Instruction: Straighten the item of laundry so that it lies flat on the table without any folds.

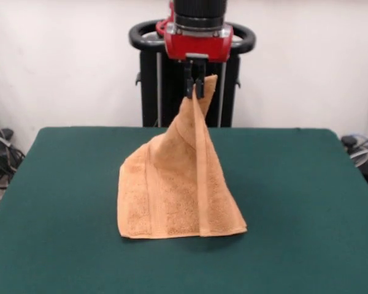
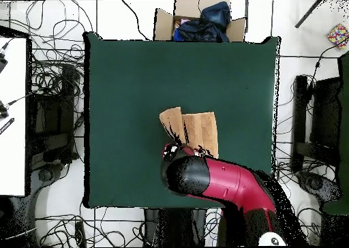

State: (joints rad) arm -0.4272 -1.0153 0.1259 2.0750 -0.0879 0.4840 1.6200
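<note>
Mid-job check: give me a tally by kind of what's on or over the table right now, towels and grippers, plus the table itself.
Towels: 1, the orange-tan towel, one corner lifted, lower edge on the table.
Grippers: 1, the gripper, shut on the towel's top corner.
Tables: 1, the green table.
Total: 3

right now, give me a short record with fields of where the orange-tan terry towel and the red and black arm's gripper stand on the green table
towel: orange-tan terry-cloth towel, lifted by one corner into a tent shape
towel contact: lower edge rests on the dark green felt-topped table
towel state: not flat; a vertical fold runs down from the held corner
gripper: red and black arm's gripper, shut on the towel's top corner, well above the table
task status: not yet done
</note>
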